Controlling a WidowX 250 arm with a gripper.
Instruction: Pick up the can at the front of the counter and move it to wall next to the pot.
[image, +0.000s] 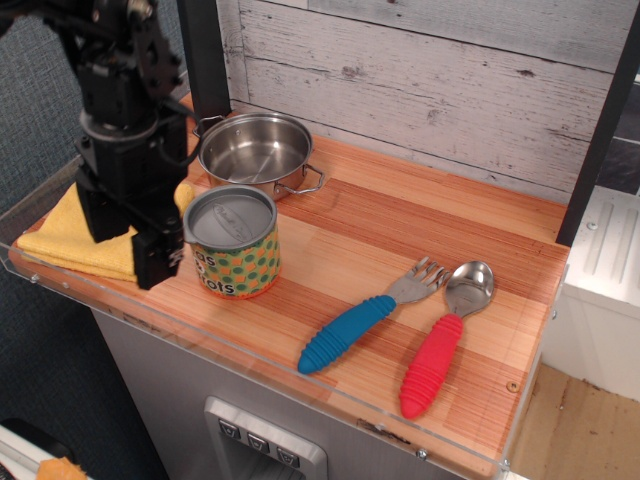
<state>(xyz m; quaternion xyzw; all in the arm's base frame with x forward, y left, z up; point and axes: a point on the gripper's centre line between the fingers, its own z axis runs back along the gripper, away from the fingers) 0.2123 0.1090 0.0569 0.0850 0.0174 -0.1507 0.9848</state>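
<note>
Can (231, 243) stands near table (400, 225) front edge, just before pot (256, 150). Tool (128, 235) open, empty, left of can over yellow cloth (70, 240). Risk: closing there snags cloth or tips can.

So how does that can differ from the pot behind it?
The can is taller and narrower; the pot is shallow and a bit wider. The can has a closed grey lid, while the pot is open and looks empty. The can wears a yellow-orange label with green dots; the pot is bare shiny steel with wire handles. Both are round, metal, and stand upright on the counter.
</note>
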